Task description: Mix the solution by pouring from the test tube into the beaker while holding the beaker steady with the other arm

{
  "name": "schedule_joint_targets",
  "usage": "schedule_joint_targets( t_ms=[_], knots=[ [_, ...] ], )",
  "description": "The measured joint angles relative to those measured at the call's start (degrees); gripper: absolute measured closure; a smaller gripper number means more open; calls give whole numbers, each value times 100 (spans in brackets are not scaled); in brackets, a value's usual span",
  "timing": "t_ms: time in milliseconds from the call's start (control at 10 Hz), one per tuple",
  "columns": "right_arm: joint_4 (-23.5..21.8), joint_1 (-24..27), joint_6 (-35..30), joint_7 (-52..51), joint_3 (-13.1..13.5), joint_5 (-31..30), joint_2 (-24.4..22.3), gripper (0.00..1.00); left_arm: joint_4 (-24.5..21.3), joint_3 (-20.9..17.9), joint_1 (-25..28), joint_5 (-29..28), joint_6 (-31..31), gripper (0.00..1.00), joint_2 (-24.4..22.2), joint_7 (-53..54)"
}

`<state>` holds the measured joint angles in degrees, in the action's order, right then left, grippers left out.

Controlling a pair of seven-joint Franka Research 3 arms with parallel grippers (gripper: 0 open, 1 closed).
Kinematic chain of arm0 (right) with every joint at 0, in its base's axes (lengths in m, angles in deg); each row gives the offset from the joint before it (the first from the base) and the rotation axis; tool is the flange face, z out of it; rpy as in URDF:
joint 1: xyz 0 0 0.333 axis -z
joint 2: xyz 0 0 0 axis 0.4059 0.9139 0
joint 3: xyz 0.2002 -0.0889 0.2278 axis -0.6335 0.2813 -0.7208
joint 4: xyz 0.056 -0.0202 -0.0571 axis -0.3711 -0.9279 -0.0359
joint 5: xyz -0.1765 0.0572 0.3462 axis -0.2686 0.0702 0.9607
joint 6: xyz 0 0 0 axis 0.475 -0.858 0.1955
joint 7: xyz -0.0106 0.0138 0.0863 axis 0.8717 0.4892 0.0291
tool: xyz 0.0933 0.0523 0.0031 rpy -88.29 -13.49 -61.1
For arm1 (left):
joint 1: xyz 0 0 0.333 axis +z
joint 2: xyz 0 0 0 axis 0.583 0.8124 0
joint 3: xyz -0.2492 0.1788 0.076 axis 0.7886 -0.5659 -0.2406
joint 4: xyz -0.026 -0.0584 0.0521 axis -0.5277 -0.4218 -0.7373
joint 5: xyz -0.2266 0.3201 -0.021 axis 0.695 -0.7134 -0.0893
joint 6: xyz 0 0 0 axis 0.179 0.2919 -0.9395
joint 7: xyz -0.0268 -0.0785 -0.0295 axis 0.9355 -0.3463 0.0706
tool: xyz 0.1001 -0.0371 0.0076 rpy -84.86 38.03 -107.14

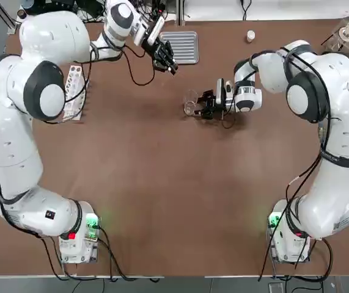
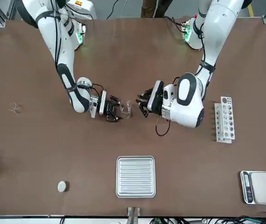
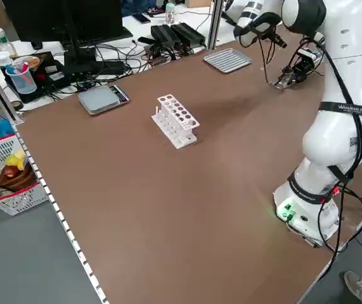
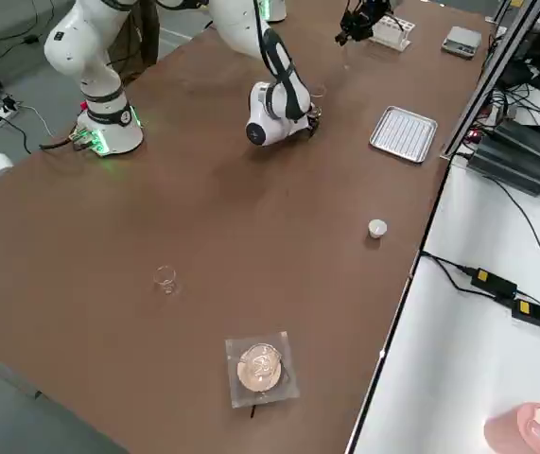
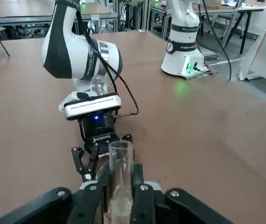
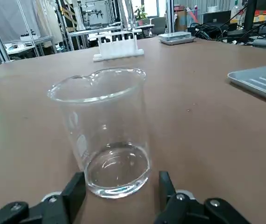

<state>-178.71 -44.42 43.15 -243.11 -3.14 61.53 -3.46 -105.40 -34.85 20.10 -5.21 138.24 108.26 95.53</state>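
Top view: the left arm stretches up its side of the table, then bends at the wrist so the left gripper (image 1: 172,68) hangs above the table at about 11 o'clock from the beaker (image 1: 191,105), angled toward 4 o'clock. The fingers are clamped narrow on the test tube (image 5: 120,163). In the left wrist view the tube runs out between them, open mouth past the fingertips, aimed at the other gripper. Can't make out any liquid in it.

The right arm folds in from its side, forearm low. The right gripper (image 1: 203,106) lies level just over the table at 3 o'clock from the beaker, pointing toward 9 o'clock. In the right wrist view its fingers (image 6: 75,190) sit at the base of the beaker, one on each side, closed in on it. The beaker stands upright on the table (image 1: 162,183) a bit past centre, spout on the far side from the gripper, with a thin puddle of clear liquid at the bottom.

Other stuff: tray (image 1: 180,46) at 12 o'clock from the beaker, white rack (image 1: 73,91) at 9 o'clock, partly under the left arm.

Writing: the right gripper's body reads "ROBOTIQ" in the left wrist view. There's a lettered band on the arm in the left side view, too small to read
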Motion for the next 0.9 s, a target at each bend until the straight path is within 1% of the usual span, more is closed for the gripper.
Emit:
schedule_joint_targets(
  t_ms=[300,500,700,800,900],
  knots=[
    [1,-1,-5,0,-2,66,0,28,-336,-4,-192,0,541,78,-161,-358],
    [1,-1,-7,0,-4,79,0,28,-426,-9,-313,0,919,78,-181,-493],
    [1,-1,-7,0,-4,97,0,28,-442,-45,-380,0,1134,78,-181,-530],
    [1,-1,-7,0,-4,106,0,28,-444,-155,-484,0,1172,78,-181,-531],
    [5,-1,-12,0,-4,129,-2,28,-446,-352,-674,-9,1184,78,-181,-577]
  ],
)
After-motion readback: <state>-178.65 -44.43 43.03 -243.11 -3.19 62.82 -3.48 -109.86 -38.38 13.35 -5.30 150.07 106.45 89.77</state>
